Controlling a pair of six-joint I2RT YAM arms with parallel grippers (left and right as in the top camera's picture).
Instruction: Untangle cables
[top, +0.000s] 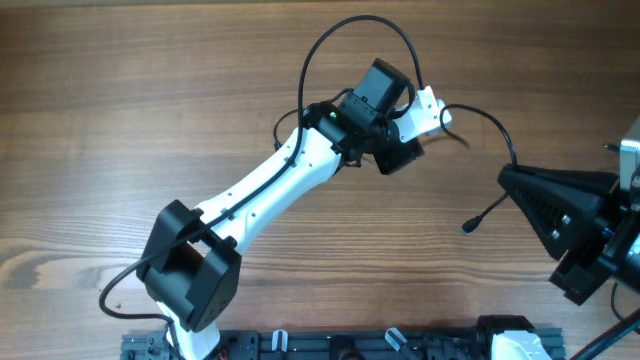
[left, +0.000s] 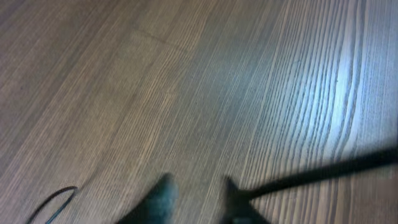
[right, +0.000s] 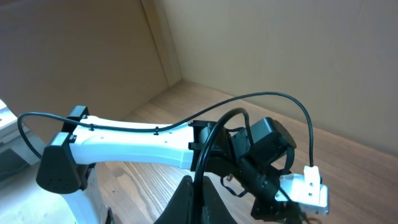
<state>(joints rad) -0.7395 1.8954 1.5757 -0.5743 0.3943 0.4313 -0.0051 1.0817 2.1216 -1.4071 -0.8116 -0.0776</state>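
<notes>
Pinching the black cable between its two closed fingers, my right gripper sits at the 3 o'clock edge of the table, tips pointing toward 9 o'clock. From those tips the cable climbs toward 12 o'clock in the wrist view, then bends over toward my left arm. Seen from overhead, a short tail leaves the same tips toward 7 o'clock. It ends in a small plug hanging in the air.

My left gripper is near the table's 1 o'clock, and its wrist view is blurred. The two dark fingertips stand apart, with bare wood showing between them. A strand of cable runs from beside the finger on that picture's right out toward 3 o'clock; whether it touches the finger I cannot tell. Another curl shows at 7 o'clock of that view.

Overhead, a tall loop of cable arches past the left wrist toward 12 o'clock. A second strand sweeps from that wrist across to my right gripper.
</notes>
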